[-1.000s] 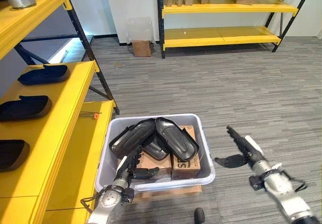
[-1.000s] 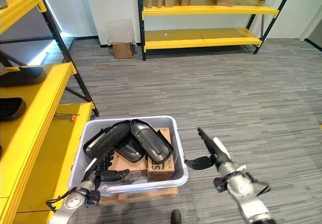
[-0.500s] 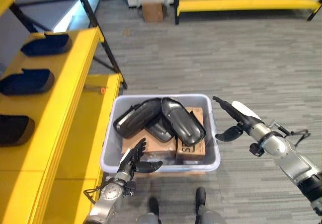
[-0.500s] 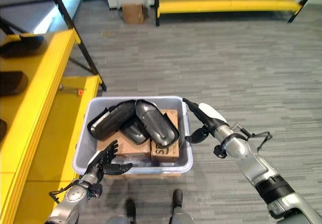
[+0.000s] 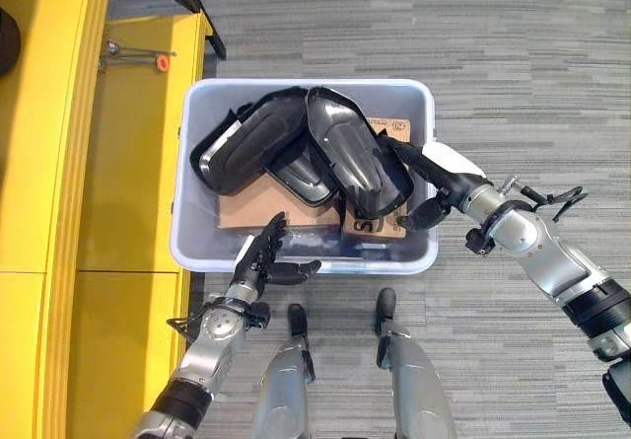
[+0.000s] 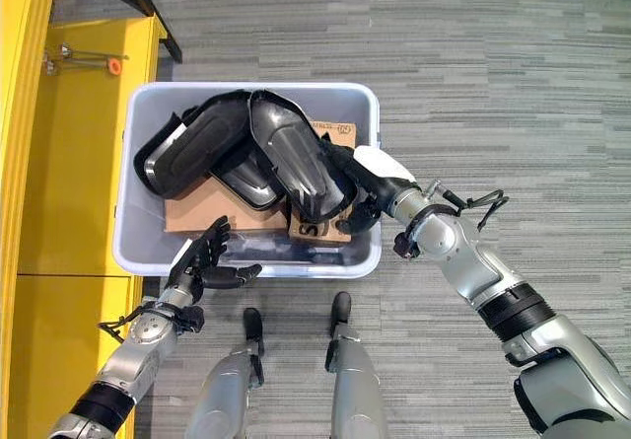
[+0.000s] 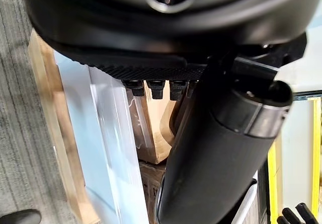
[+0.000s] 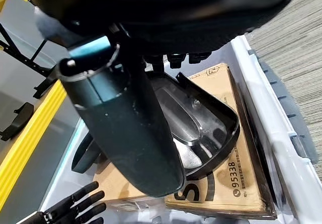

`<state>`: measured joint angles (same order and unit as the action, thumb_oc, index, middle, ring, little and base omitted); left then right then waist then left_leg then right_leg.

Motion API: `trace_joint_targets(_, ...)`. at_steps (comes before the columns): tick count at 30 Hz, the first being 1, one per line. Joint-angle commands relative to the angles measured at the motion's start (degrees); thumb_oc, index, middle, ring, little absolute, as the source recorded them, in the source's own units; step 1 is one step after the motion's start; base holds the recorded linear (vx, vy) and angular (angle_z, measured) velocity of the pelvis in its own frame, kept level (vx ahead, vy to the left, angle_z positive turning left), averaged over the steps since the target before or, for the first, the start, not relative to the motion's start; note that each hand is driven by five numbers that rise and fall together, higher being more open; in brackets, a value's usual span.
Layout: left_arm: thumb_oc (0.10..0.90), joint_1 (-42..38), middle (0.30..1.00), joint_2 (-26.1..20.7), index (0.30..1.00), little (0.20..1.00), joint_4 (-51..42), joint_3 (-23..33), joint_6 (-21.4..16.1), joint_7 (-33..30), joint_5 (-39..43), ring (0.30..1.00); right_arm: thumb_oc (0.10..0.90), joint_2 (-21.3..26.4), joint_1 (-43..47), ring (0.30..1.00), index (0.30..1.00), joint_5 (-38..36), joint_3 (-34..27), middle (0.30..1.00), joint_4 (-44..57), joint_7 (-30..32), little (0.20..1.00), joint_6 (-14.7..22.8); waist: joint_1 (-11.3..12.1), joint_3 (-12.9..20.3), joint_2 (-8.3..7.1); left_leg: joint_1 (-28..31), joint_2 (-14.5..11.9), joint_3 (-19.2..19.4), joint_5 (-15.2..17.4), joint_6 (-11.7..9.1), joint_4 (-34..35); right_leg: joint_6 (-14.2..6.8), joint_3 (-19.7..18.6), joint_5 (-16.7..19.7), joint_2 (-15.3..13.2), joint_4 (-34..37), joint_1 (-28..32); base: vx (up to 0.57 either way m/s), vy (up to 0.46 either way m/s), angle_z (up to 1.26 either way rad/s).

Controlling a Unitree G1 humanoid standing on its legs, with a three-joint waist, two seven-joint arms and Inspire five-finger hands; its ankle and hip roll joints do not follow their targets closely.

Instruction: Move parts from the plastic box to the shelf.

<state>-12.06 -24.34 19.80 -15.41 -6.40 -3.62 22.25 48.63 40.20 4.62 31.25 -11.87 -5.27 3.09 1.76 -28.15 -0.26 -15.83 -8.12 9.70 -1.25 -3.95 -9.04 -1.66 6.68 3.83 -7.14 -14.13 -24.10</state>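
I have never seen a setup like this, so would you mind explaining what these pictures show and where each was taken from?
This is a two-legged humanoid robot with a dark, fingered robot hand on each arm. Two pictures come from a stereo camera on its head, looking down; the other two come from cameras on its wrists, so each hand's bulk looms large there. On a brown base stands a grey plastic box holding black moulded parts lying on cardboard boxes. A yellow shelf runs along the robot's left. The left robot hand hovers open at the box's near rim, holding nothing. The right robot hand reaches over the box beside one part, fingers straight, with nothing gripped.
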Motion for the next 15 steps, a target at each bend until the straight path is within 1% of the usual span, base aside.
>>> trace_joint_targets(1,0.9,2.33,1.0,-1.94,1.0,1.0,-4.91,0.68,-4.42,-1.07,0.16,1.0,0.9,0.78,4.6,1.0,1.0,2.86,-0.2,1.0,3.36,3.38,1.0,2.36,0.13,5.4,-0.75,-2.63,-5.53,-3.71,0.35,-2.82,-4.18,-5.77,-2.91,-10.66,-4.56,-6.84,4.34,-0.02,-0.013,0.03)
trace_joint_targets(4,0.9,2.0,1.0,-1.84,1.0,1.0,-5.09,0.74,-4.42,-1.35,0.11,1.0,0.9,0.09,3.97,1.0,1.0,3.49,-0.33,1.0,4.0,3.16,1.0,2.34,0.23,4.74,-0.98,-2.85,-5.52,-3.83,0.53,-2.67,-4.37,-5.64,-2.86,-10.73,-4.39,-7.06,4.06,0.0,0.0,0.0)
trace_joint_targets(7,0.9,2.12,1.0,-1.94,1.0,1.0,-5.46,0.91,-4.37,-1.36,-0.2,1.0,0.9,0.58,3.05,1.0,1.0,5.15,-0.68,1.0,5.03,2.73,1.0,2.26,0.28,4.11,-1.14,-3.29,-5.53,-4.07,0.71,-2.56,-4.75,-5.55,-2.78,-10.82,-4.38,-7.52,3.73,0.0,0.0,0.0)
trace_joint_targets(15,0.9,1.85,1.0,-2.43,1.0,1.0,-6.08,0.36,-4.34,-1.41,-0.35,1.0,0.9,1.67,4.4,1.0,1.0,5.15,0.05,1.0,4.78,2.82,1.0,1.99,0.55,3.27,-1.75,-4.27,-5.38,-4.59,0.41,-2.44,-4.73,-5.49,-2.2,-10.72,-4.24,-7.36,3.41,0.0,-0.004,0.03)
